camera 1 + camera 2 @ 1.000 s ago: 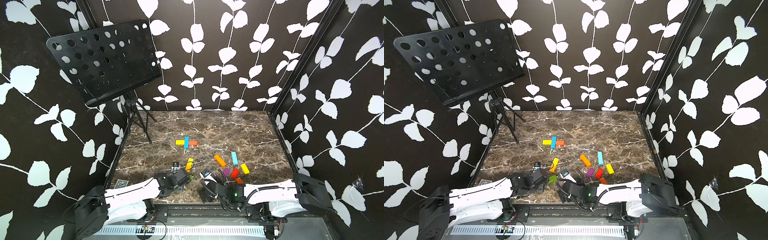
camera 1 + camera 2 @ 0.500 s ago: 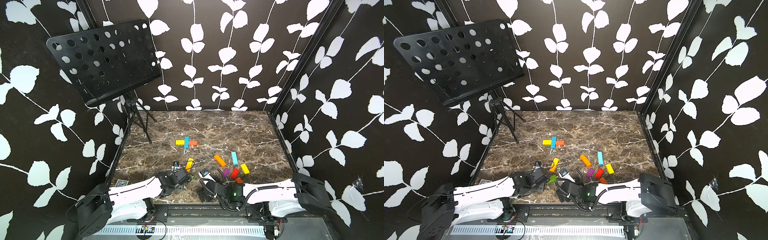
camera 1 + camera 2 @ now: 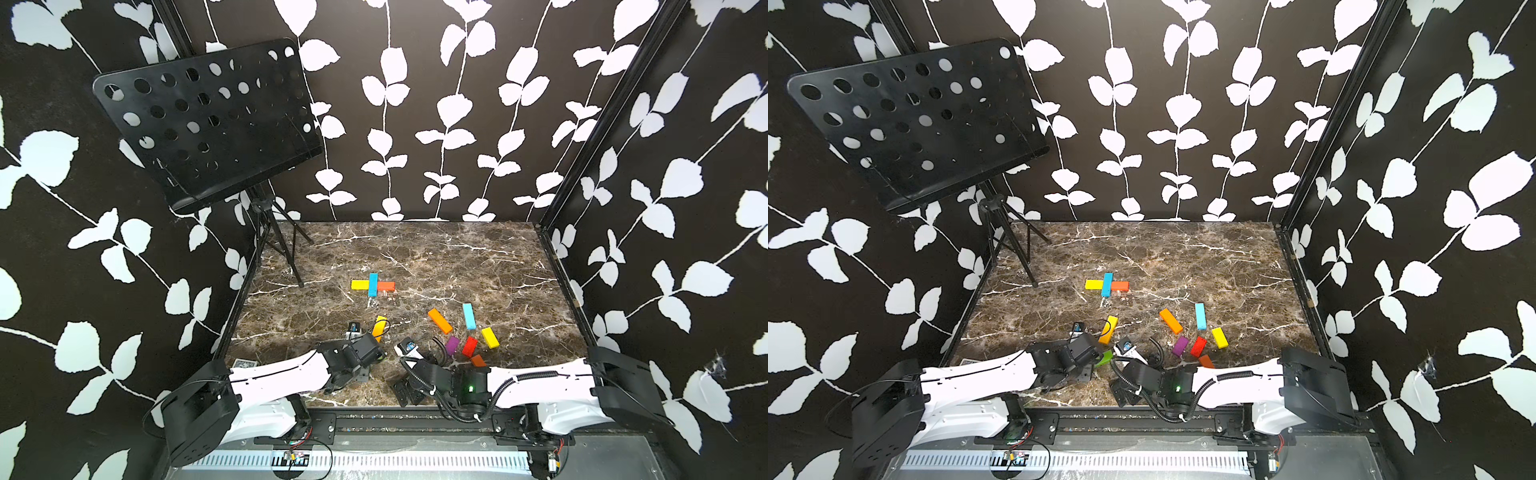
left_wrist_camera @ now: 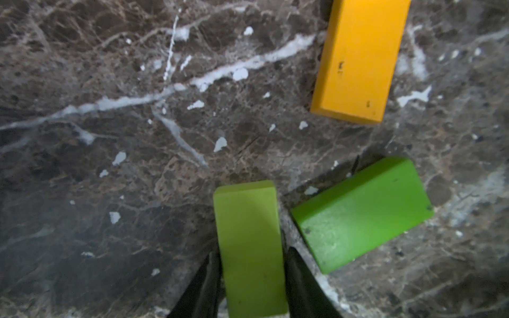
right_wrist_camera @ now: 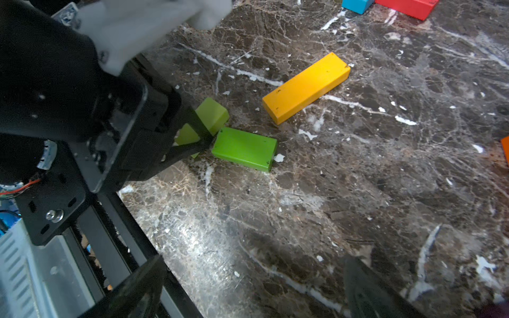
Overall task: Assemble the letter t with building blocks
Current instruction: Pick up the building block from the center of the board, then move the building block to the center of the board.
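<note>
Left gripper [image 4: 252,253]: jaws closed across pale green block [image 4: 248,220], likely picking it to extend the unfinished letter t [image 3: 372,285]; right gripper [image 5: 253,264] wide, empty

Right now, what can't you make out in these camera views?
- Light green block: its held end runs off the left wrist view's edge.
- Orange block by the right arm: partly under it, both top views.
- Red block: cut by the right wrist view's edge.
- Right end effector: only fingertips show, right wrist view.
</note>
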You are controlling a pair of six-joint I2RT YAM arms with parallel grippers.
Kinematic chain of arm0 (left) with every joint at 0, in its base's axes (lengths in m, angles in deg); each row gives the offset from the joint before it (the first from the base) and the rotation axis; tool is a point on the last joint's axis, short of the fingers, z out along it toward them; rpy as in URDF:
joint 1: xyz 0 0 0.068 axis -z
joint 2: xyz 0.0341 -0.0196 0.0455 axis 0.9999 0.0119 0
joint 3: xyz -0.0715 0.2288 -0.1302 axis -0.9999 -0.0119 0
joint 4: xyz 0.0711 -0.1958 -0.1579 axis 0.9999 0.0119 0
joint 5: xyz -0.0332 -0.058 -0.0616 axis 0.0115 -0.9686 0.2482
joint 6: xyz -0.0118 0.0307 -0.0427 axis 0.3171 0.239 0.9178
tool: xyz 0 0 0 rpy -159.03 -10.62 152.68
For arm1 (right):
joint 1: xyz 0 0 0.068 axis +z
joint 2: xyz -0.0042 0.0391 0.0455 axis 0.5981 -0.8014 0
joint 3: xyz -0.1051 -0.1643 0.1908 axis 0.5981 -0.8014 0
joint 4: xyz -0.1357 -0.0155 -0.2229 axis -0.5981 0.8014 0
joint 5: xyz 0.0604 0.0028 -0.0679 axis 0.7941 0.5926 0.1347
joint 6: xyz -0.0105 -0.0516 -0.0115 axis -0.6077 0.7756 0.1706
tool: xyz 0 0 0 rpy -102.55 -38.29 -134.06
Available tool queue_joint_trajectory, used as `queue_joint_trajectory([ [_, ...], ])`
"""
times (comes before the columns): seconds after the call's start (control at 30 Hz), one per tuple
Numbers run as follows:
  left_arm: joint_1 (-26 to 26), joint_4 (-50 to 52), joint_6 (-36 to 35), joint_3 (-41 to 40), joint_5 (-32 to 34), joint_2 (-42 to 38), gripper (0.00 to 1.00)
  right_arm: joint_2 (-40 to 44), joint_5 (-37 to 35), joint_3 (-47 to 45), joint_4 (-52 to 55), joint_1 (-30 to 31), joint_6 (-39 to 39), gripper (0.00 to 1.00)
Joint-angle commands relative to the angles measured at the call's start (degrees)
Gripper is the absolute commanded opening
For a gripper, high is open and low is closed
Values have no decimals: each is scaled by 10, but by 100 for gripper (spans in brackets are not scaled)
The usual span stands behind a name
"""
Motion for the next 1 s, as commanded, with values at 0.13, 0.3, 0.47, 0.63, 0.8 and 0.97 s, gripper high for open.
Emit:
queue_joint_trajectory([
  [0.13,-37,24,-17,-28,-36,-53,25,38,4,-2,-15,5,34,99],
  [0.3,-72,63,-62,4,-42,-66,22,76,1,36,52,-20,65,99],
  [0.47,-112,84,-116,82,-59,-20,22,105,84,55,70,-112,81,99],
  [0.63,-155,79,-165,162,-75,47,22,98,149,95,107,-204,108,99],
  [0.8,-195,63,-206,234,-89,124,22,58,214,149,132,-271,128,99],
  [0.97,-209,52,-228,290,-103,194,22,23,258,174,124,-323,129,99],
])
